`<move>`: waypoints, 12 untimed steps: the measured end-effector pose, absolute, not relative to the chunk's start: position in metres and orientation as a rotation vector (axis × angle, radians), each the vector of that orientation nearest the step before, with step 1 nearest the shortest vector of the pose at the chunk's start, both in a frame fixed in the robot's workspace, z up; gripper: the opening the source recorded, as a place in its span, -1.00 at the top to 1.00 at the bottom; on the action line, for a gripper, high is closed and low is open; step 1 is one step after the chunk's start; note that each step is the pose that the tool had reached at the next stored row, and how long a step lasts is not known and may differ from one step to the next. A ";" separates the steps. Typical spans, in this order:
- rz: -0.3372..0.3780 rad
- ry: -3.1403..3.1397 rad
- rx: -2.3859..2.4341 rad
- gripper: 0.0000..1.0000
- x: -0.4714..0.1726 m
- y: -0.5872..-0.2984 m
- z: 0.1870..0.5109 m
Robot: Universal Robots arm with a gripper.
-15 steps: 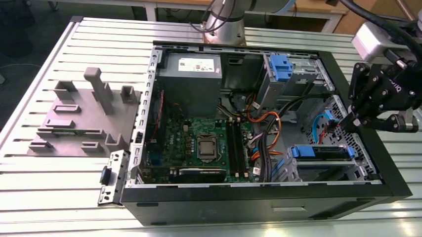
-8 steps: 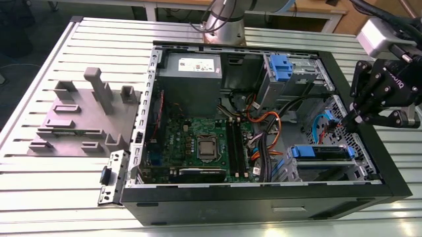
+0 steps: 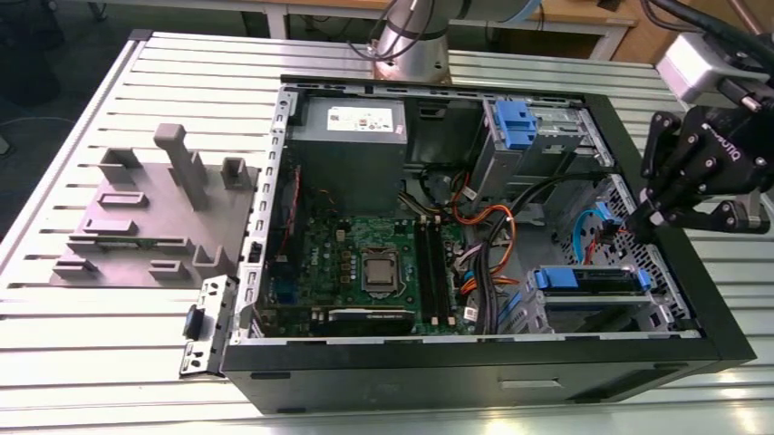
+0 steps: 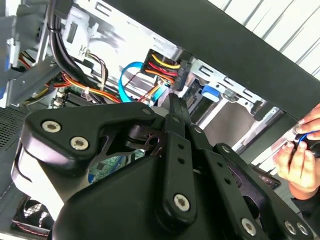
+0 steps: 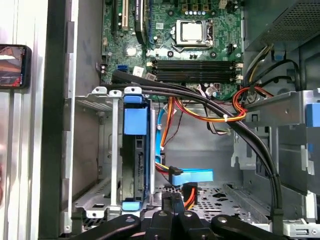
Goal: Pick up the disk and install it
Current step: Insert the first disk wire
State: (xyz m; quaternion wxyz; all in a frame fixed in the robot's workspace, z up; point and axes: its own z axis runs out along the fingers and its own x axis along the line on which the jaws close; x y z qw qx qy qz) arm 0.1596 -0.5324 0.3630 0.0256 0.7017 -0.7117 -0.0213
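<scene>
Blue-framed silver disk [image 3: 589, 280] sits in drive cage. Black claw [image 3: 650, 216] closed, empty, hovers nearby (judged: rigid, fragile; grip blue frame edges).

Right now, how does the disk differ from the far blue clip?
The disk frames a drive and runs across the exterior view, in the cage near the gripper; the blue clip is bare plastic and runs up that view, in the bay beside the grey box. The disk looks longer than the blue clip. Both are bright blue, in metal bays.
</scene>
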 end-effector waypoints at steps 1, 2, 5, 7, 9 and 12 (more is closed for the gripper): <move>-0.070 -2.198 2.167 0.79 0.161 -0.530 0.363; -0.073 -2.196 2.165 0.79 0.162 -0.528 0.363; -0.082 -2.190 2.159 0.79 0.165 -0.524 0.362; -0.085 -2.186 2.155 0.79 0.168 -0.523 0.362; -0.080 -2.181 2.150 0.79 0.171 -0.523 0.362; -0.065 -2.173 2.142 0.79 0.174 -0.523 0.361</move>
